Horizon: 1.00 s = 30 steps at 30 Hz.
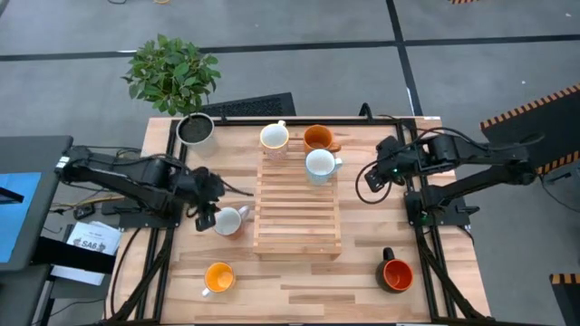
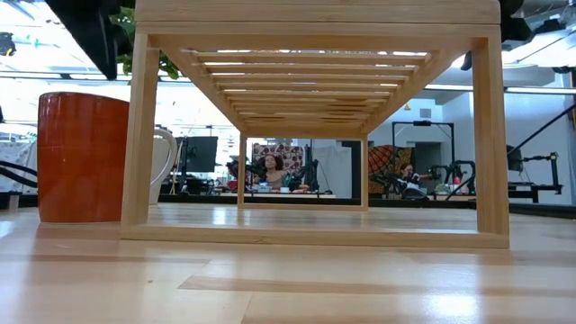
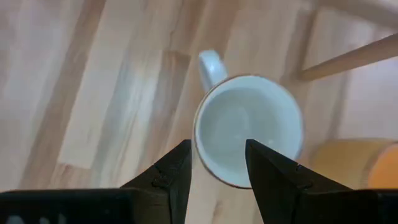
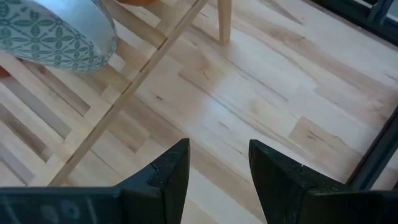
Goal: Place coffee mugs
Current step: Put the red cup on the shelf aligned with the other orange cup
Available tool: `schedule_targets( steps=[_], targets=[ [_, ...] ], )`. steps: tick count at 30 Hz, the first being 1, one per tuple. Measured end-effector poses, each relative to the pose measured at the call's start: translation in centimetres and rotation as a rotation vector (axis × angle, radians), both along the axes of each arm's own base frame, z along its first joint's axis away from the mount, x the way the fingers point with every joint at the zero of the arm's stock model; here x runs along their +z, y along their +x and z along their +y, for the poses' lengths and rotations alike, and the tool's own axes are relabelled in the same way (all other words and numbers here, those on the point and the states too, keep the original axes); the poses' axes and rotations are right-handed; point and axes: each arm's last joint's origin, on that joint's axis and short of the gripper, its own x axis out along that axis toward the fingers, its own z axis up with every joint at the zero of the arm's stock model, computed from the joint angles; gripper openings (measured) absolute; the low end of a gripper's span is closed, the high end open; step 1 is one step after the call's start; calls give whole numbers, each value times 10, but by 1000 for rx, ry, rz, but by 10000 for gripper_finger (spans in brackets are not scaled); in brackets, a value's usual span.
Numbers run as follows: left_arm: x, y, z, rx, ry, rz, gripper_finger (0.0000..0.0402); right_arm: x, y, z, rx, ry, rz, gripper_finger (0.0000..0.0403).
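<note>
A white mug (image 1: 232, 220) stands on the table left of the wooden slatted rack (image 1: 297, 204). My left gripper (image 1: 209, 217) is open right beside it. In the left wrist view its fingers straddle the near rim (image 3: 214, 171) of this mug (image 3: 249, 124), one outside and one over the hollow. On the rack's far end stand a white mug (image 1: 275, 136), an orange mug (image 1: 317, 138) and a pale patterned mug (image 1: 320, 165). A yellow-orange mug (image 1: 218, 277) and a red-orange mug with a black handle (image 1: 396, 273) stand near the table's near edge. My right gripper (image 1: 373, 174) hovers open, right of the rack. My left gripper (image 3: 217, 152) comes at the white mug's rim from above, pointing down. One finger (image 3: 174, 174) is outside the wall and one finger (image 3: 273, 174) is over the inside. I cannot tell whether either touches the mug.
A grey-white pot with a dark inside (image 1: 195, 129) and a potted plant (image 1: 172, 72) sit at the table's far left corner. The rack's near slats are bare. In the low view the yellow-orange mug (image 2: 81, 157) stands beside the rack's leg (image 2: 139, 135). People sit in the room beyond.
</note>
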Motion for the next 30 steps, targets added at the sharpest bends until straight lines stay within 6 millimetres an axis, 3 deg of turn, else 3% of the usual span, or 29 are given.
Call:
schedule_targets(
  steps=[8,13,23,26,30],
  targets=[
    [-27,23,-5,61,46,120,134,0,0,-1,-5,-26,4,192],
    [-54,21,-6,92,-16,163,134,0,0,-1,23,-46,15,192],
    [-86,17,-6,158,-66,167,129,1,1,-2,37,-86,20,191],
    [-86,17,-6,169,-89,174,102,1,1,-2,37,-85,19,191],
    [-77,21,-4,181,-136,159,25,2,2,-2,37,-86,0,191]
  ],
)
